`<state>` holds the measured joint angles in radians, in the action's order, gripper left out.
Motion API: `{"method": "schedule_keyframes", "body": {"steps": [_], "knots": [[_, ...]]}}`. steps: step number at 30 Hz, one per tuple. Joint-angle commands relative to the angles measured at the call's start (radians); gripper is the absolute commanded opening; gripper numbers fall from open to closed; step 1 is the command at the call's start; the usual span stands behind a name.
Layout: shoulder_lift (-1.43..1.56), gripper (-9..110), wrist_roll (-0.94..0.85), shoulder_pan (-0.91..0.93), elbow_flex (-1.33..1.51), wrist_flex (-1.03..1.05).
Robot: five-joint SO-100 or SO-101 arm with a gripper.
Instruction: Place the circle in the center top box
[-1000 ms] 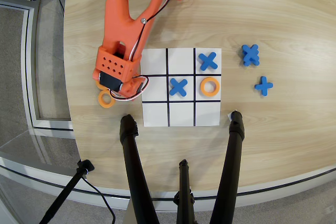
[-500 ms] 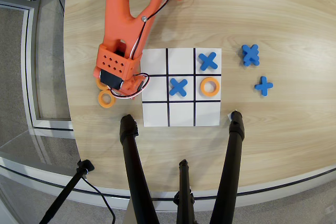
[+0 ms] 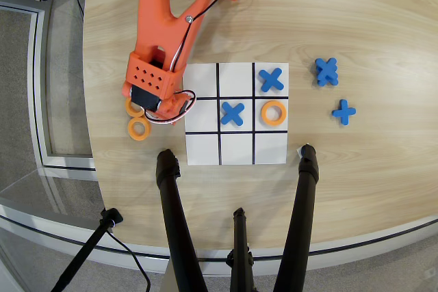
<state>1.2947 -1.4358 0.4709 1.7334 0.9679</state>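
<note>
Orange plastic forms the robot arm (image 3: 171, 11), which is seen in the overhead view reaching from the 12 o'clock edge of the table down to the 9 o'clock side of the white nine-cell grid sheet (image 3: 237, 152). Its gripper (image 3: 140, 104) is lowered over a flat orange ring (image 3: 133, 107) that is largely hidden beneath it; whether the fingers are spread or pinched on that ring cannot be told. A second flat orange ring (image 3: 139, 128) lies just beside it at 6 o'clock, free on the light wooden table (image 3: 369, 39). On the grid, a third orange ring (image 3: 274, 113) and two blue cross pieces (image 3: 233, 113) (image 3: 272, 79) are seen. The middle cell of the 12 o'clock row (image 3: 236, 78) is bare. More blue crosses (image 3: 326, 72) lie at 3 o'clock. Black tripod legs (image 3: 179, 223) stand at 6 o'clock.
</note>
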Motion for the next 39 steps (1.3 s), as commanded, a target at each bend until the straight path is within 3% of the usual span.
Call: {"method": "schedule_keyframes", "body": {"steps": [1,14,24,39], "knots": [[0.049,0,0.066,-0.037,-0.083,0.086],[0.123,0,0.321,-0.272,-0.469,0.31],[-0.097,0,0.446,-0.477,-0.661,0.311],[-0.428,0,0.476,-0.508,-0.893,0.281]]}}
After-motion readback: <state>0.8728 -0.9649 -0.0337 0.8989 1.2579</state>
